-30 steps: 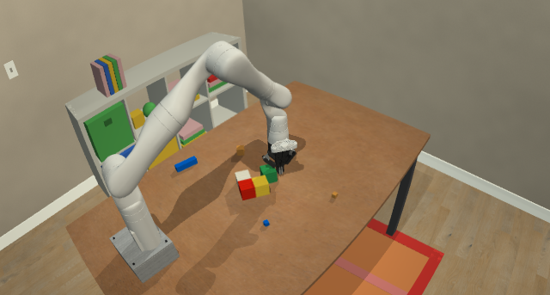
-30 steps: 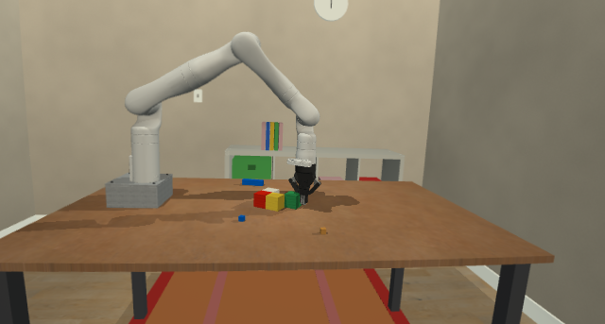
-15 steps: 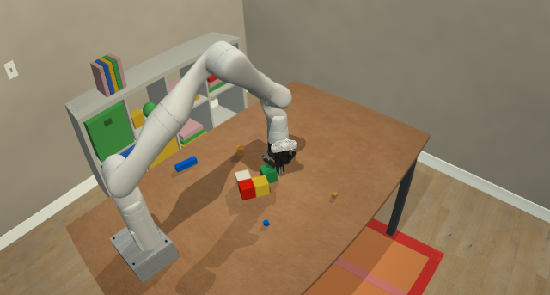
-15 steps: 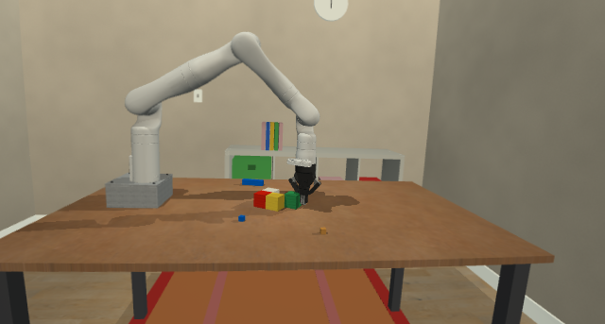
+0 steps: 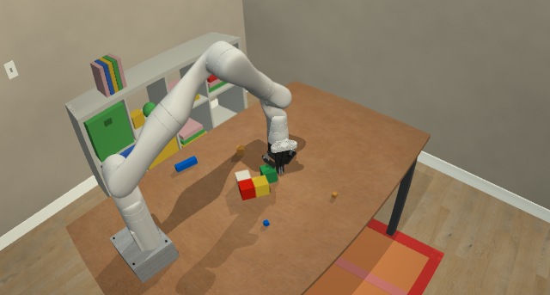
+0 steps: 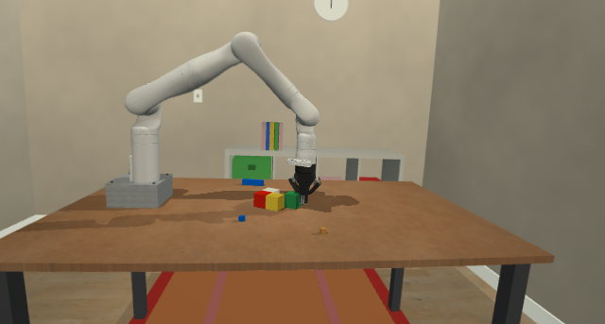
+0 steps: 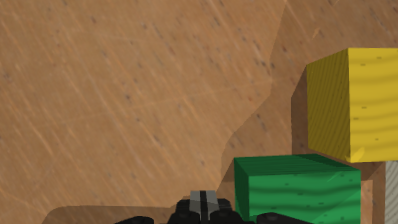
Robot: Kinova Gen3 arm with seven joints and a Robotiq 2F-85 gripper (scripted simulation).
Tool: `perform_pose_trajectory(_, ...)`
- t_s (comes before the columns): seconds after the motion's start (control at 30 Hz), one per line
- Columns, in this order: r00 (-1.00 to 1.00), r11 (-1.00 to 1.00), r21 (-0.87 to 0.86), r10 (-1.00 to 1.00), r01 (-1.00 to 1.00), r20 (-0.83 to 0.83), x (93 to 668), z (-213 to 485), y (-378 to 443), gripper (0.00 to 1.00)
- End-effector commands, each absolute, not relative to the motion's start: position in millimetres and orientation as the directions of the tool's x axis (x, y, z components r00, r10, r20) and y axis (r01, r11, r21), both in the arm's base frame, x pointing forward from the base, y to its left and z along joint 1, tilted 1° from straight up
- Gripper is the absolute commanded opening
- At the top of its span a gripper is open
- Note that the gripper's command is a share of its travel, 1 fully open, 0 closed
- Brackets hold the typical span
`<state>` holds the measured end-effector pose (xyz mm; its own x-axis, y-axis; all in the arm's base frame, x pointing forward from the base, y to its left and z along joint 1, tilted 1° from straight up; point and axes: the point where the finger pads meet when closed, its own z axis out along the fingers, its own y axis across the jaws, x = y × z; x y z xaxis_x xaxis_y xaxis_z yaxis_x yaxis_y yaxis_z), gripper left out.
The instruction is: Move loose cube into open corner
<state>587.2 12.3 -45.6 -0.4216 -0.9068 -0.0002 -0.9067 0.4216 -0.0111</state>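
Observation:
The loose green cube (image 5: 269, 174) (image 6: 292, 200) (image 7: 304, 197) stands on the table beside the yellow cube (image 5: 261, 187) (image 6: 275, 202) (image 7: 375, 105). It is offset outward from the corner between yellow and the white cube (image 5: 242, 175) (image 6: 271, 191) (image 7: 392, 192). A strip of table shows between green and white in the wrist view. Whether green touches yellow is unclear. The red cube (image 5: 247, 189) (image 6: 261, 199) sits against yellow and white. My gripper (image 5: 280, 171) (image 6: 303, 201) (image 7: 203, 207) is shut and empty, fingertips low beside green's outer face, on the side away from white. Contact there is unclear.
On the table (image 5: 365, 136) (image 6: 402, 244) lie a small blue cube (image 5: 266, 223) (image 6: 241, 218), a small orange cube (image 5: 334, 194) (image 6: 323, 230), a larger orange block (image 5: 241, 150) behind the group and a blue bar (image 5: 186, 163) (image 6: 252, 182) towards the shelf.

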Motion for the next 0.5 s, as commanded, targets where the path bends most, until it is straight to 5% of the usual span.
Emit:
perform_pose_trajectory(0.0, -0.422, 0.422, -0.013, -0.907, -0.907, -0.001, 587.9, -44.3, 12.4, 0.10)
perform_pose_trajectory(0.47, -0.422, 0.422, -0.013, -0.907, -0.907, -0.001, 586.1, -44.3, 13.3, 0.10)
